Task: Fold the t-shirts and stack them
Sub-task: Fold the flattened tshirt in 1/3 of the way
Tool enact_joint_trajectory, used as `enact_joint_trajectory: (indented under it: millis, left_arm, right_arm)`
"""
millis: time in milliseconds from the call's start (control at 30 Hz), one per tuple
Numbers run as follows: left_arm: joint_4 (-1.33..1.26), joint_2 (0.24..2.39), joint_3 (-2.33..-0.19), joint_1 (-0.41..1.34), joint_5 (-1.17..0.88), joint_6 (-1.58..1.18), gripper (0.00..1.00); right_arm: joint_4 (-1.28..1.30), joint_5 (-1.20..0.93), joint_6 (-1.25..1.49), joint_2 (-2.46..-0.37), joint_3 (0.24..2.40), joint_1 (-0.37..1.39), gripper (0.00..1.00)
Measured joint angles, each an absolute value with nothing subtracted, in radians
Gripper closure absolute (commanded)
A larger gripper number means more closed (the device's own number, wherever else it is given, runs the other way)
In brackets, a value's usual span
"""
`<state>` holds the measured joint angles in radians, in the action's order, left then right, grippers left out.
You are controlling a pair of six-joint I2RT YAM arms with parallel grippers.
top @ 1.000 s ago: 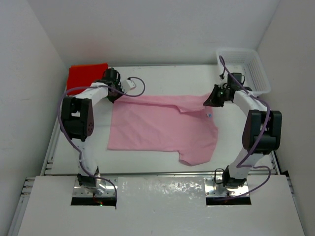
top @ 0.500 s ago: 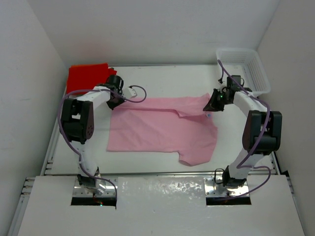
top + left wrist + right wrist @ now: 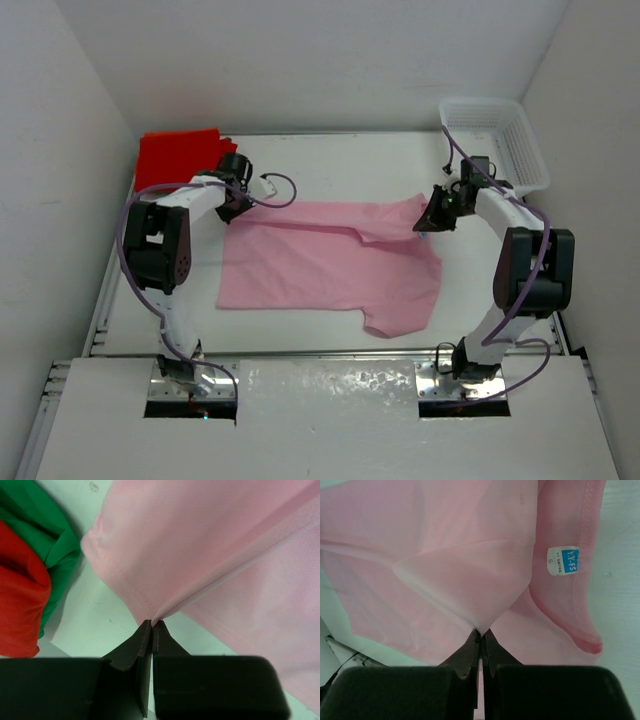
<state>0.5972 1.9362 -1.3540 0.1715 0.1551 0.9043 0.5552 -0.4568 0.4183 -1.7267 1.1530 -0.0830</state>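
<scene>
The left end effector (image 3: 151, 623) is pressed together, pinching the hem at the far-left corner of the pink t-shirt (image 3: 320, 265). The right end effector (image 3: 481, 631) likewise pinches a peak of the same cloth at its far-right corner, near the collar label. The shirt lies spread mid-worktop (image 3: 340, 160). A red t-shirt (image 3: 175, 152) and a green t-shirt (image 3: 50, 535) lie at the far left, and a white basket (image 3: 478, 102) sits at the far right.
</scene>
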Motion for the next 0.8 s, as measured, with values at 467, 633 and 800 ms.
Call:
enact_joint_trajectory:
  millis: [467, 633, 800]
  left_arm:
    - [0.616, 1.89, -1.317, 0.178, 0.18, 0.868, 0.93]
    - [0.637, 1.891, -1.293, 0.183, 0.174, 0.85, 0.71]
    - [0.656, 1.891, -1.29, 0.184, 0.165, 0.834, 0.52]
  right_arm:
    - [0.621, -0.441, 0.377, -1.712, 1.114, -0.083, 1.0]
    - [0.595, -0.414, 0.377, -1.788, 1.112, -0.083, 0.94]
    - [0.596, -0.392, 0.371, -1.836, 1.111, -0.083, 0.51]
